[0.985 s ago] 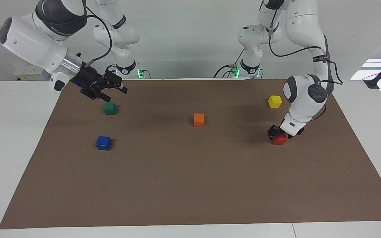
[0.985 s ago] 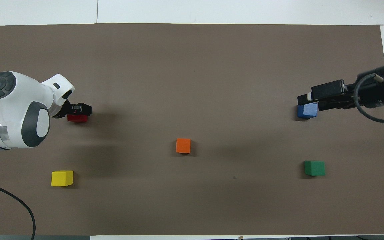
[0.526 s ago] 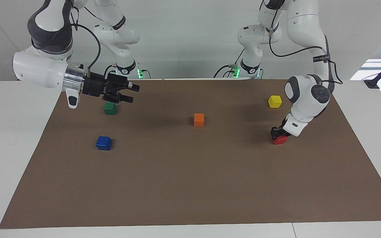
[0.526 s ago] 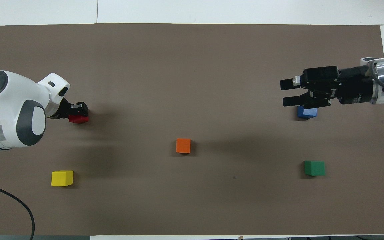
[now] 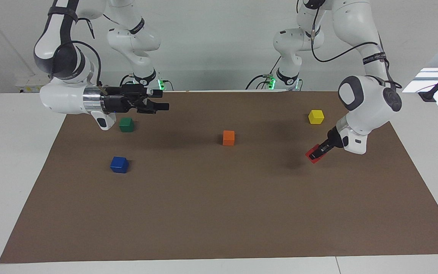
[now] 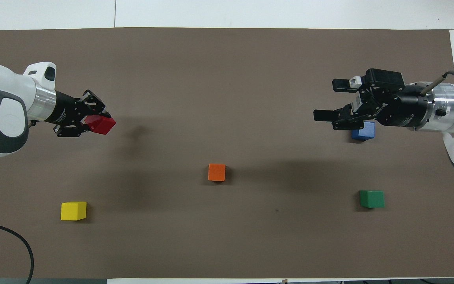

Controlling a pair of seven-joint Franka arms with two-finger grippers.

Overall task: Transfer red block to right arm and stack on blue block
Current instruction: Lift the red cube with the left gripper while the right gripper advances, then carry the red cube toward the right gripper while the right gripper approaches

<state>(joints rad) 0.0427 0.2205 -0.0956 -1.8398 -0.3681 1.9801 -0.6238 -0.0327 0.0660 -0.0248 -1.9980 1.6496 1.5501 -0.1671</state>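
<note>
The left gripper [image 5: 315,154], which a second ago stood straight down over the red block [image 5: 311,155] on the brown mat [image 5: 219,213], has now lifted it clear: the fingers are clamped on the small, plain-faced red cube, which hangs tilted on a corner above its own shadow, toward the left arm's end of the table. In the overhead view the left gripper [image 6: 93,123] now leans only a little off straight down, the red block [image 6: 101,124] at its tip.

The right gripper [image 5: 158,106] has swung up from a downward slant beside the blue block to a level pose, its black fingers spread wide and holding nothing, pointing toward the table's middle. From overhead, the right gripper [image 6: 333,100] hangs partly over the blue block [image 6: 363,131], which sits flat on the mat [image 6: 227,244], unmoved.

The orange block [image 5: 228,137] between the two grippers, the yellow block [image 5: 316,116] near the left arm and the green block have also kept their places. All are matte, sharp-edged cubes of like size on the flat mat; the arms are glossy white with silver wrist rings.
</note>
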